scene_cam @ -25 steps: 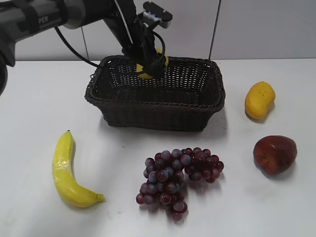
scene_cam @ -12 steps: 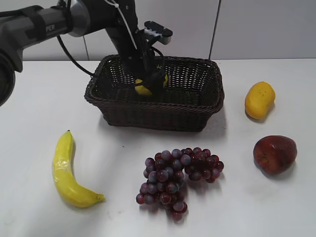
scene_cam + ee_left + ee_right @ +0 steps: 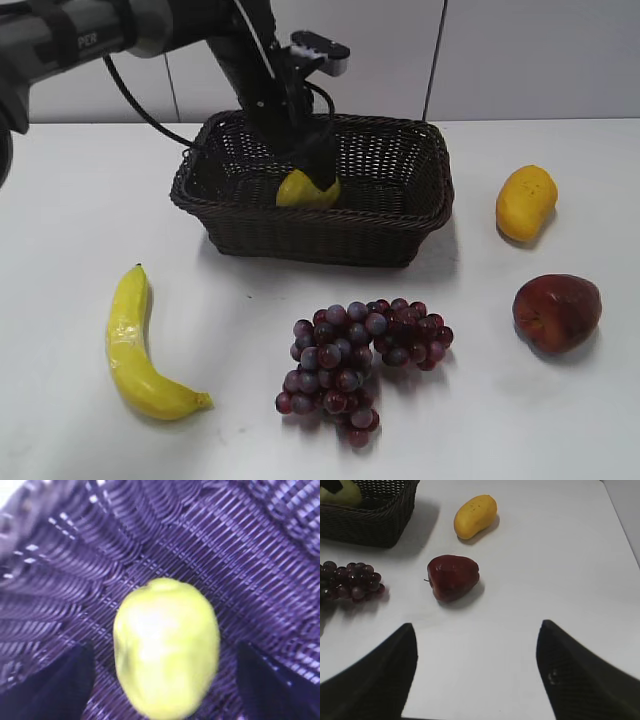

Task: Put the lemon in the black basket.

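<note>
Lemon (image 3: 166,647) inside black basket (image 3: 400,225), between spread left fingers (image 3: 55,687), untouched; right fingers (image 3: 372,672) spread, empty.

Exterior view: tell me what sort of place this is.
Probably a lab or test bench set up for robot trials, not a kitchen. A bare white table against plain white wall panels holds only staged fruit around a black basket, with a robot arm reaching in.
</note>
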